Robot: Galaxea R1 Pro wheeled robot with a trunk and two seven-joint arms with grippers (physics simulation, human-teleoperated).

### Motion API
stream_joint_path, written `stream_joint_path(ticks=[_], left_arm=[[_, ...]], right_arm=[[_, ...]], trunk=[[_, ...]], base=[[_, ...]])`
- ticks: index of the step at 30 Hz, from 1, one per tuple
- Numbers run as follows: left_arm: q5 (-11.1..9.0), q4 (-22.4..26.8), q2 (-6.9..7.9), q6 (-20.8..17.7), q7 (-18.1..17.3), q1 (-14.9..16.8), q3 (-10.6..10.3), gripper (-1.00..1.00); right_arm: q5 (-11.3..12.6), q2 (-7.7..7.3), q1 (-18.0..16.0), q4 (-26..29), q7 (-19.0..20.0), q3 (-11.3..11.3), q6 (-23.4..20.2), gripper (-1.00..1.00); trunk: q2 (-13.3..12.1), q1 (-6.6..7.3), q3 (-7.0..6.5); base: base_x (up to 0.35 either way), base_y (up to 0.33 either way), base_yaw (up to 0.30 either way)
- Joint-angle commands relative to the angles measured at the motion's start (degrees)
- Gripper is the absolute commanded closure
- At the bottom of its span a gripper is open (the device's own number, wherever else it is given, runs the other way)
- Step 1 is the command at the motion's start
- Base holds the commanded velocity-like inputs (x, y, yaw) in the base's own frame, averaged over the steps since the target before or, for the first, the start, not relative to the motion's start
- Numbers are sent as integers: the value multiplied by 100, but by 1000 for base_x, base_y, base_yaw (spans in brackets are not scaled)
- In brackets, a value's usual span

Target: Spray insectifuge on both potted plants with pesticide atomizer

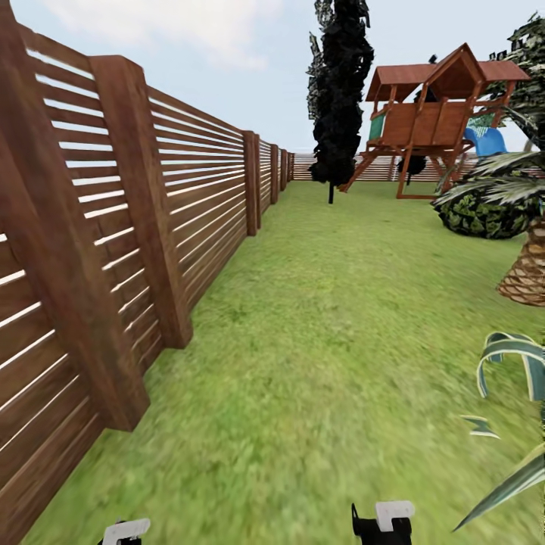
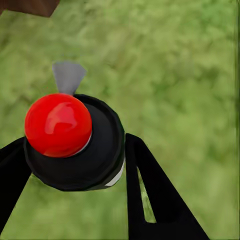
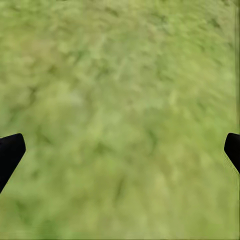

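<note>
**Inspector A:** Start on the left. What is the left gripper [image 2: 75, 165] doing?

**Inspector B:** It is clenched on the pesticide atomizer [image 2: 75, 145]. The left wrist view shows the black sprayer head between the two black fingers [image 2: 150, 190], a red round cap on top, and a grey trigger tip pointing away from the gripper. Lawn [image 1: 325, 341] lies beneath it.

**Inspector A:** Surroundings?

**Inspector B:** A wooden slat fence [image 1: 113, 227] runs along the left gripper's outer side. Ahead of both grippers, well apart, stand a dark tree [image 1: 341, 98] and a wooden playset [image 1: 435, 113]. A palm trunk [image 1: 526, 272] and striped leaves [image 1: 515, 363] lie beyond the right gripper's outer side.

**Inspector A:** The right gripper [image 3: 120, 150]?

**Inspector B:** Released; fingertips [image 3: 10, 152] spread wide over bare grass, grasping nothing.
</note>
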State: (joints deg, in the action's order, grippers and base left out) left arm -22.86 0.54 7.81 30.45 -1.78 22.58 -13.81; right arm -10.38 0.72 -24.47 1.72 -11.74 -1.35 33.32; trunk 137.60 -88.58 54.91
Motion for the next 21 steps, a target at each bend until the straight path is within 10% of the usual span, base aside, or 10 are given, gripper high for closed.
stream_joint_path(ticks=[1, 21], left_arm=[[-60, -1, 1, 14, -17, 1, -43, 100], [-60, -1, 1, 14, -16, 1, -42, 100]], right_arm=[[-61, 5, -5, -6, -48, -14, 7, -100], [-61, 7, -5, -9, -56, -14, 7, -100]], trunk=[[2, -2, 6], [2, -2, 6]], base=[[330, 113, -261], [329, 147, -106]])
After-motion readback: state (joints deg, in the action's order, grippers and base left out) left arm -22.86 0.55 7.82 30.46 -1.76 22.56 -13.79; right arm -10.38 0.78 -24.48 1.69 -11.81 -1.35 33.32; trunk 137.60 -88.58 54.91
